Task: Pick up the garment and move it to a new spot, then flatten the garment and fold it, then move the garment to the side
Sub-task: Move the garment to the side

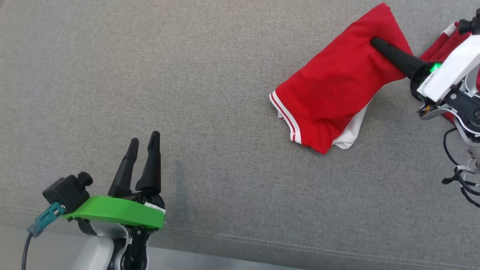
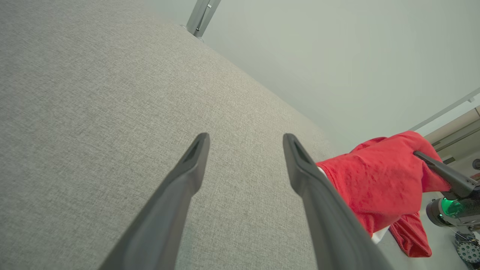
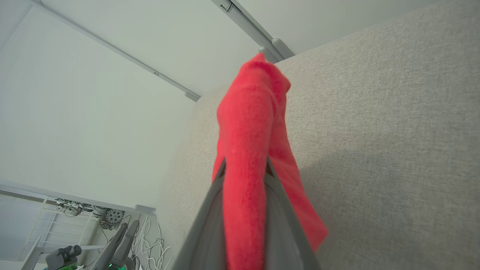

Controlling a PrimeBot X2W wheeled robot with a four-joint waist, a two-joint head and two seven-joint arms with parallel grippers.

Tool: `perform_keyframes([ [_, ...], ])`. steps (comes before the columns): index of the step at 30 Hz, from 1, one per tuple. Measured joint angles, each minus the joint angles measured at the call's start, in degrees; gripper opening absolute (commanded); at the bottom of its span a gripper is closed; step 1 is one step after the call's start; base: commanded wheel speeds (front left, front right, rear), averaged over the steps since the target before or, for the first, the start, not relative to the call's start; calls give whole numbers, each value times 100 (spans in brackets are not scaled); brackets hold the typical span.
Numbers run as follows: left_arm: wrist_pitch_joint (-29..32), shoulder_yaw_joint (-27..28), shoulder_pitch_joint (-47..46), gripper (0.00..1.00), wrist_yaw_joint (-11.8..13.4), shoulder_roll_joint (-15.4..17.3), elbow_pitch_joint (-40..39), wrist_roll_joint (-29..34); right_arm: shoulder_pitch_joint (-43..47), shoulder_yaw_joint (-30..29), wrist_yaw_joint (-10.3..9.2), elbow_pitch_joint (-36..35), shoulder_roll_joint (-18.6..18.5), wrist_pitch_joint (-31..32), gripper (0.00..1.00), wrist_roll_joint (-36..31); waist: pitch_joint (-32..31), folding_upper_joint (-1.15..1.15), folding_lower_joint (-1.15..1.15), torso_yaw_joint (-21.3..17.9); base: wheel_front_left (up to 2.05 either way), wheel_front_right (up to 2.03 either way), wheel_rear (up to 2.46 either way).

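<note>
The garment, a red jersey with striped red-and-white trim and a white sleeve showing underneath, is held up over the right of the grey fabric surface. My right gripper reaches in from the right edge and is shut on a fold of the red cloth. In the right wrist view the red cloth is pinched between the two fingers and rises in a ridge. In the left wrist view the garment is off to the right. My left gripper stands open at the lower left, far from the garment, with nothing between its fingers.
The grey surface has a stitched seam and front edge along the bottom. Loose black cables hang beside my right arm at the far right. Pale walls and a metal frame stand behind the surface.
</note>
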Motion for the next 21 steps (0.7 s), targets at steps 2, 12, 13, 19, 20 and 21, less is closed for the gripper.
perform_keyframes([
  [2,-8,110,3,100,5,52,-8,0,-114,-85,-3,104,9,-3,0,2,53,0,0,-2,0,0,0],
  [12,-12,197,9,100,10,200,-130,19,-216,-531,-4,411,46,-404,0,19,135,0,0,-377,0,0,0],
  [13,-10,199,9,100,14,211,-149,19,-219,-584,-4,442,49,-470,0,19,145,0,0,-432,0,0,0],
  [19,5,209,9,100,34,270,-212,31,-254,-820,-2,573,118,-832,0,26,200,0,0,-719,0,0,0],
  [20,30,201,9,100,35,275,-227,38,-254,-850,2,599,127,-906,0,26,212,0,0,-778,0,0,0],
  [21,49,192,9,100,44,277,-240,52,-254,-882,2,632,138,-976,0,26,225,0,0,-836,0,0,0],
])
